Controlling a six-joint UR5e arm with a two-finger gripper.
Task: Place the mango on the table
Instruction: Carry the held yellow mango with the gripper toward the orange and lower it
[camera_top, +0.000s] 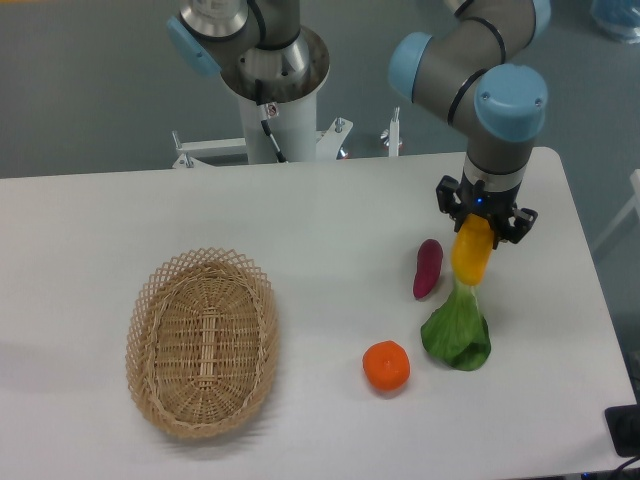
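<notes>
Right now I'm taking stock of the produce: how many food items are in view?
4: the oval yellow-orange mango held in the gripper, a slim purple sweet potato left of it, a leafy green vegetable below it, and a round orange nearer the front.

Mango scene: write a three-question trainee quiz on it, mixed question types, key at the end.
1. True or false: the gripper is shut on the mango.
2. Which item lies inside the wicker basket? A) the orange B) the purple sweet potato C) nothing
3. Fill in: directly below the hanging mango lies a leafy ____ vegetable on the table.

Key: 1 true; 2 C; 3 green
</notes>
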